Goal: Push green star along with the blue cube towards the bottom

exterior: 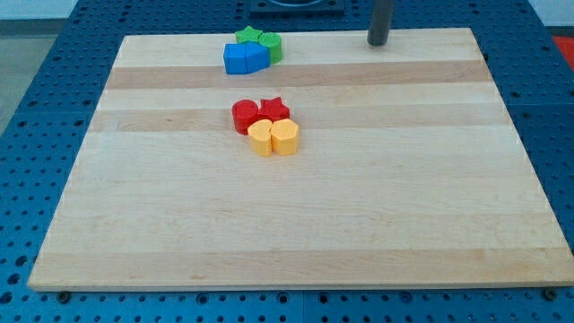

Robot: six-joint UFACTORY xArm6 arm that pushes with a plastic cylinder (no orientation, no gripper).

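Standing at the board's (502, 135) top edge, right of centre: my tip (378, 43), a plain rod end with nothing to open or close, touching no block and holding nothing. Well apart to the view's left, near the top edge: blue cube (237, 59), another blue block (256, 57) beside it, green star (248, 37) and a second green block (272, 45) just behind, all clustered. Mid-board: red cylinder (245, 117), red star (274, 109), two yellow blocks (273, 138), touching.
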